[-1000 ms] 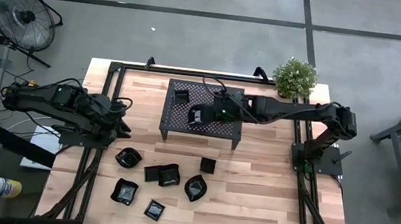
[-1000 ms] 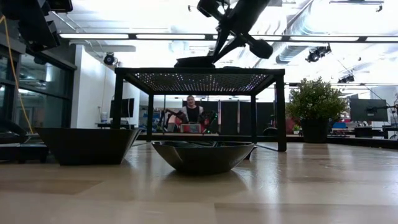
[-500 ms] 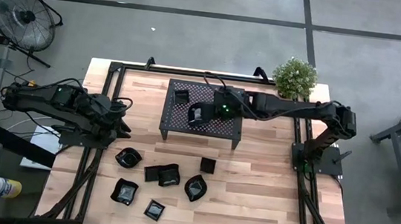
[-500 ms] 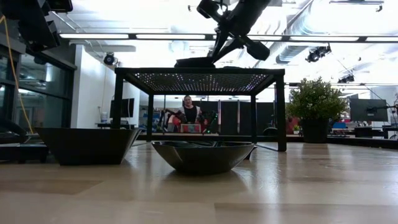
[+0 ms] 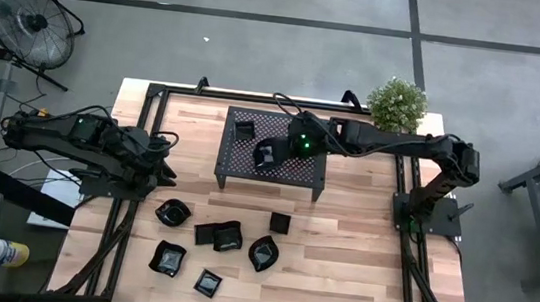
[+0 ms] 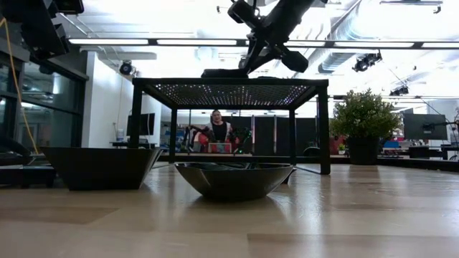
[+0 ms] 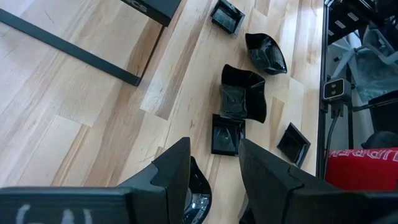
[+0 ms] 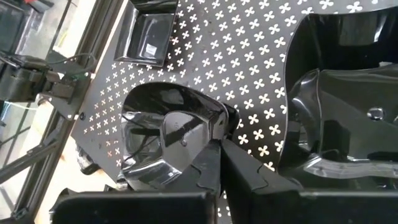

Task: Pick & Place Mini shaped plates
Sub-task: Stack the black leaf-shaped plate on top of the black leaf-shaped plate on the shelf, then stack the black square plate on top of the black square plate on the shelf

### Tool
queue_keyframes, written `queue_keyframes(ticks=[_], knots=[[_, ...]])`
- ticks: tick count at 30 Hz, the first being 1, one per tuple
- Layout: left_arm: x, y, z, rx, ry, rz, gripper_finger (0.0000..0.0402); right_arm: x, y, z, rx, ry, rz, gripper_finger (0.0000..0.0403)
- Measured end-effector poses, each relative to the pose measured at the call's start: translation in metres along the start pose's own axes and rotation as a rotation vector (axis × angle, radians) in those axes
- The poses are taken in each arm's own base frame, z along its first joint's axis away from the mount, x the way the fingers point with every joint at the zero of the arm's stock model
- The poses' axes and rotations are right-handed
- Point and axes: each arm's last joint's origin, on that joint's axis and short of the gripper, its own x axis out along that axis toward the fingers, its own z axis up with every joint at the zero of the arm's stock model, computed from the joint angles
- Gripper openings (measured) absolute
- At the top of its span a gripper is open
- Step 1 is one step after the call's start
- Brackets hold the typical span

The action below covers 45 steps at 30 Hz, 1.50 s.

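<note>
Your right gripper (image 8: 217, 155) is pinching the rim of a mini plate (image 8: 165, 134), its two fingers closed together on the plate's edge, over the perforated rack (image 8: 249, 93). From overhead, that gripper (image 5: 275, 154) is sitting above the rack's (image 5: 239, 163) right-centre, with the held plate (image 5: 263, 155) at its tip. In the low view the plate (image 6: 226, 72) is showing as a dark shape just at the rack's top surface (image 6: 229, 83); whether it is touching the mesh or hanging a little above it, you cannot tell. A square plate (image 5: 245, 128) is lying on the rack's rear left corner, and the right wrist view is showing it (image 8: 149, 34) beyond the held one.

Your left gripper (image 7: 214, 171) is waiting with its fingers apart, over the table's (image 5: 358, 271) left side, near the loose plates. Overhead it (image 5: 160, 165) is sitting just behind the nearest plate (image 5: 172, 212).

The other plates are lying on the wood in front of the rack: a pair touching each other (image 5: 218, 235), a small square one (image 5: 280, 222), a leaf-shaped one (image 5: 262, 254), and two nearer the front edge (image 5: 168, 258) (image 5: 208, 283).
</note>
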Motion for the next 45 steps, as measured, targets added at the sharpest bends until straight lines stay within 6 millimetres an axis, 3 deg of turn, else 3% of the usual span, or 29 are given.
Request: queue_keyframes(ticks=[8,24,33,38,45], knots=[[0.000,0.000,0.000,0.000,0.000,0.000,0.0136,0.000,0.000,0.000,-0.001,-0.006,-0.003,0.0045],[0.000,0.000,0.000,0.000,0.000,0.000,0.0136,0.000,0.000,0.004,0.006,-0.016,0.019,0.0054],[0.000,0.001,-0.002,-0.002,0.017,0.011,0.0136,0.000,0.000,0.004,0.000,0.001,0.030,0.0079],[0.000,0.001,-0.002,-0.003,0.021,0.014,0.0136,-0.010,0.001,0.007,-0.011,-0.028,0.046,0.0098],[0.000,0.001,-0.002,-0.004,0.021,0.014,0.0136,-0.041,0.003,0.012,-0.026,-0.077,0.107,0.0105]])
